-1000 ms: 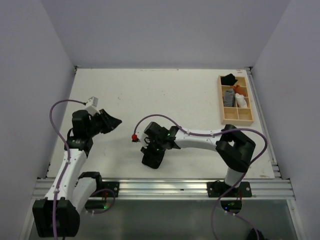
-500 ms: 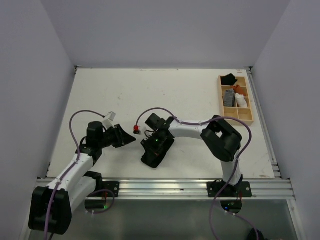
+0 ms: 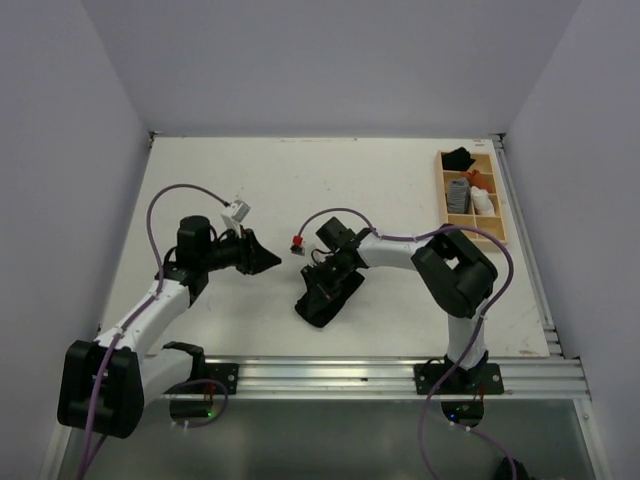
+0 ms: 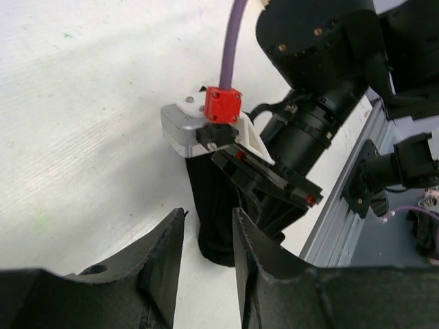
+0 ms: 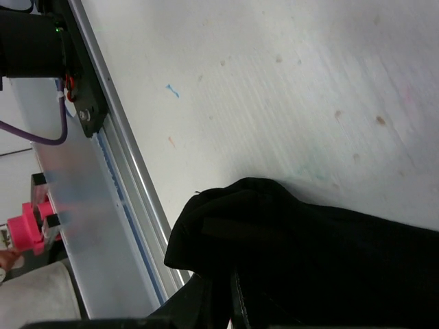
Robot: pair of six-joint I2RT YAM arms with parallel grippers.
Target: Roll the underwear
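Note:
The black underwear (image 3: 320, 300) lies bunched as a long dark bundle on the white table, near its middle and towards the front. My right gripper (image 3: 336, 277) sits on its near end. In the right wrist view the right gripper (image 5: 230, 305) is shut on the black fabric (image 5: 309, 240), which folds over the fingertips. My left gripper (image 3: 268, 262) points at the bundle from the left, a short way off. In the left wrist view the left gripper (image 4: 208, 236) is open with a narrow gap and empty, and the underwear (image 4: 214, 219) shows just beyond its tips.
A wooden compartment tray (image 3: 446, 215) stands at the back right, holding a black item (image 3: 459, 157), a grey striped roll (image 3: 459, 193) and a white roll (image 3: 483, 203). An aluminium rail (image 3: 330, 372) runs along the near edge. Purple cables loop over both arms.
My left arm has swung right and lowered its gripper towards the underwear. My right gripper has shifted right and back, dragging the bundle with it.

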